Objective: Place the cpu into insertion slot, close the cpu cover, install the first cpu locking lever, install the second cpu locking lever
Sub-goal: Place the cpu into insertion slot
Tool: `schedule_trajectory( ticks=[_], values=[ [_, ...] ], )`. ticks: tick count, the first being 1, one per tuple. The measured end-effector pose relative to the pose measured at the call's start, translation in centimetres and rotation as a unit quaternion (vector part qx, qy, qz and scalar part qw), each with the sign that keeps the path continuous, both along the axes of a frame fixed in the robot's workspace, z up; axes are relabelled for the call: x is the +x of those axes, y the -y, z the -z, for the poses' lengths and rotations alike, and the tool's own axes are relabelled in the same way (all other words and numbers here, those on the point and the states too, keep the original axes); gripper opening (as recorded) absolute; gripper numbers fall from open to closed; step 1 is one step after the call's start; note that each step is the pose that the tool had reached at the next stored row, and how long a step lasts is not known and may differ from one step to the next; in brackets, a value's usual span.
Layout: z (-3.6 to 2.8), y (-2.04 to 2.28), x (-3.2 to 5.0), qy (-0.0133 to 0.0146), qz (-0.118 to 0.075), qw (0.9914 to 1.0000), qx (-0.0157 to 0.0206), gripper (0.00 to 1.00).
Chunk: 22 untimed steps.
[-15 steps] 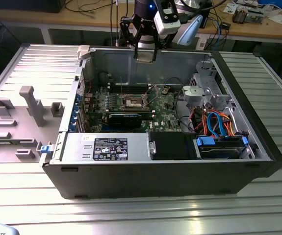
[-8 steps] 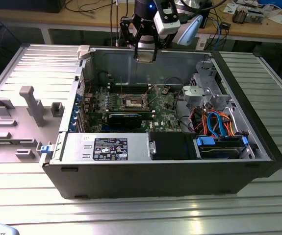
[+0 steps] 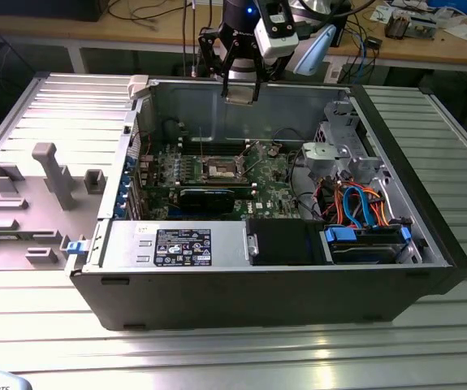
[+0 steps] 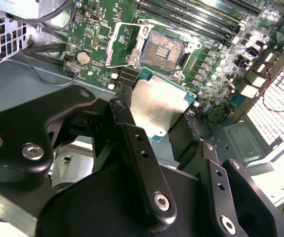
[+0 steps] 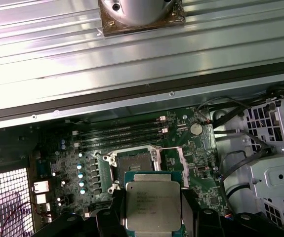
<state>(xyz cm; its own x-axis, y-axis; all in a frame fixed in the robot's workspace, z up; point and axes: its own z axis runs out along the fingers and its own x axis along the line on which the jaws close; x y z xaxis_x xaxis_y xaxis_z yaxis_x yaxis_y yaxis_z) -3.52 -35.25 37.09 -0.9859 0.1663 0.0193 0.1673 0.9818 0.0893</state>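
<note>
Gripping the cpu (image 5: 153,205) by two opposite edges, the gripper (image 3: 241,89) has its fingers (image 5: 189,210) clamped on it, well above the open insertion slot (image 5: 134,165). Probably light, stiff, thin; underside likely fragile, so an edge hold suits.

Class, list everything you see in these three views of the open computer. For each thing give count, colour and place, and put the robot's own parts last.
computer case: one, black, lying open on the table
table: one, silver ribbed metal, under the case
insertion slot: one, dark centre with silver rim, on the green board
cpu cover: one, silver, swung open beside the slot
memory slots: several, black, alongside the slot
drive cage: one, silver, at the exterior view's right inside the case
fixture: one, grey, on the table at the exterior view's left
cpu: one, silver-grey, held above the board
gripper: one, black, shut on the cpu
</note>
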Motion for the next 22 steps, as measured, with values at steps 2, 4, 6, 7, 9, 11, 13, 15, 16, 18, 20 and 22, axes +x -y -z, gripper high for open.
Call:
schedule_trajectory(
  ticks=[2,4,6,7,9,11,13,15,16,18,20,22],
  values=[
    [0.00,0.00,0.00,0.0000,0.000,1.00000,0.0000,0.54],
    [0.00,0.00,0.00,0.0000,0.001,1.00000,0.0000,0.54],
    [0.00,0.00,0.00,0.0000,0.001,1.00000,0.0000,0.54],
    [0.00,0.00,0.00,0.0000,0.001,1.00000,0.0000,0.54],
    [0.00,0.00,0.00,0.0000,0.003,1.00000,0.0000,0.54],
    [0.00,0.00,0.00,0.0000,0.004,0.99999,0.0000,0.54],
    [0.00,0.00,0.00,0.0000,0.004,0.99999,0.0000,0.54],
    [0.00,0.00,0.00,0.0000,0.010,0.99995,0.0000,0.54],
    [0.00,0.00,0.00,0.0000,0.010,0.99995,0.0000,0.54],
    [0.00,0.00,0.00,0.0000,0.010,0.99995,0.0000,0.54],
    [0.00,0.00,0.00,0.0000,0.010,0.99995,0.0000,0.54],
    [0.00,0.00,0.00,0.0000,0.011,0.99994,0.0000,0.54]
  ],
)
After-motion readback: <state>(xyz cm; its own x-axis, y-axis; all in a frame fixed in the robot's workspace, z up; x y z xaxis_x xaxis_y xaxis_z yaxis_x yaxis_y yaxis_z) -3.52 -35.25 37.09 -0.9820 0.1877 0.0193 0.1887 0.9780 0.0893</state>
